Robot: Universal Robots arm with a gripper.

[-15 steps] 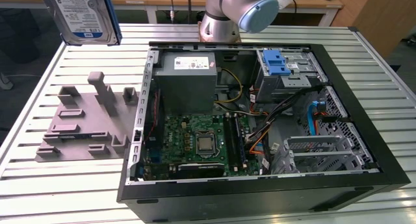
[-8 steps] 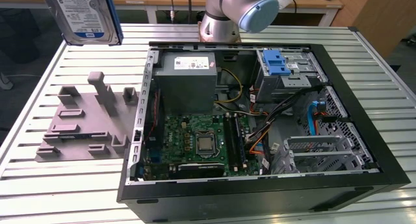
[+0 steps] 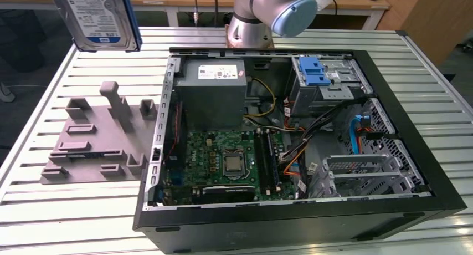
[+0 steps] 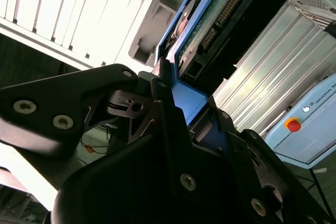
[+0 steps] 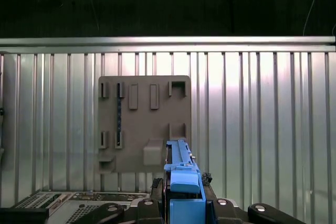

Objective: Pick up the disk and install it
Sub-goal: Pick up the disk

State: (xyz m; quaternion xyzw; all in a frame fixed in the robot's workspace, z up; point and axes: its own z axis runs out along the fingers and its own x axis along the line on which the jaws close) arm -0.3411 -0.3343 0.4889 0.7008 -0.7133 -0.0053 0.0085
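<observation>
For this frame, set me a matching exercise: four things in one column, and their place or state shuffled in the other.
1. disk
2. grey fixture plate
3. computer case
4. blue latch

A. lies flat on the slatted table
B. gripped in the claw, off the table
C. open, motherboard showing
D. inside the case, on the drive cage

Pairs: 1-B, 2-A, 3-C, 4-D

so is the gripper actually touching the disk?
Touching. In the second wrist view the gripper clamps the blue carrier frame of the disk from both sides, with no gap showing.
</observation>
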